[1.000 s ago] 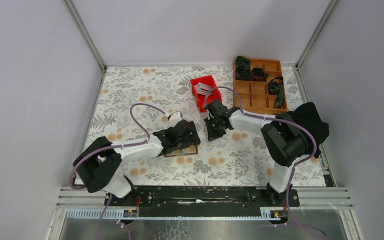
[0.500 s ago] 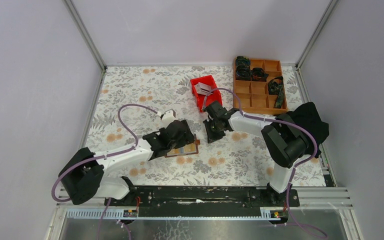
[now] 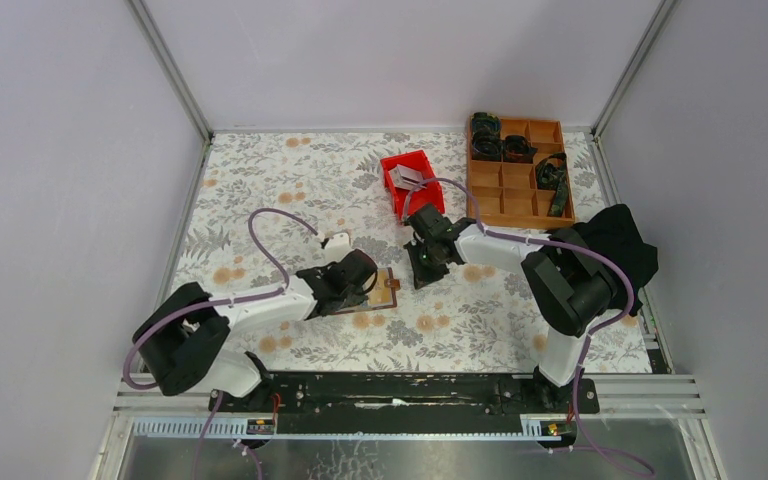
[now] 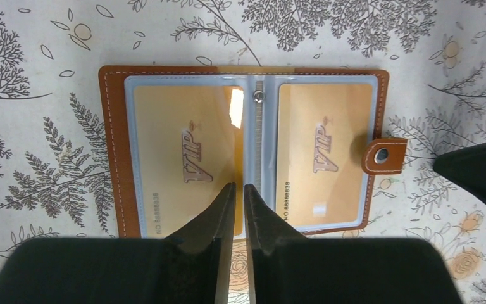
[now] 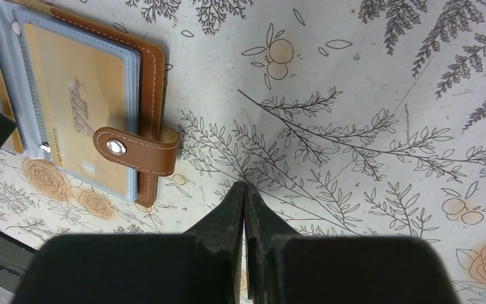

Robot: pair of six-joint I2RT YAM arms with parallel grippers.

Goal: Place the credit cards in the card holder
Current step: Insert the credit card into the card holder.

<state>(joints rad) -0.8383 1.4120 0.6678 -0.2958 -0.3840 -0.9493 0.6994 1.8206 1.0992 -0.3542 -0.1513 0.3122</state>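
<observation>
Flowered cloth [image 3: 260,200] covers the table, with a compartment tray [image 3: 516,205] and a red plastic bin [image 3: 405,160] at the far side. The stitched brown leather card holder [image 4: 117,152] lies open under my left claw [image 4: 240,190], with two gold cards [image 4: 183,152] in its clear pockets. My right claw [image 5: 245,189] is near its snap tab [image 5: 133,149]. Both claws are clenched and empty.

Card holder [image 4: 115,158]: brown leather, smooth, low sheen, pale stitching along the edge. Its inner pockets are clear plastic, glossy, with one bright glare spot. Snap [image 4: 381,154] on the tab: shiny metal. Cards [image 4: 190,145] inside: tan-gold, satin face, raised lettering. Table cover [image 5: 354,95]: floral print, matt, faintly creased. Left gripper [image 4: 240,188]: matt black plastic. Far bin [image 3: 418,203]: red plastic, smooth.
</observation>
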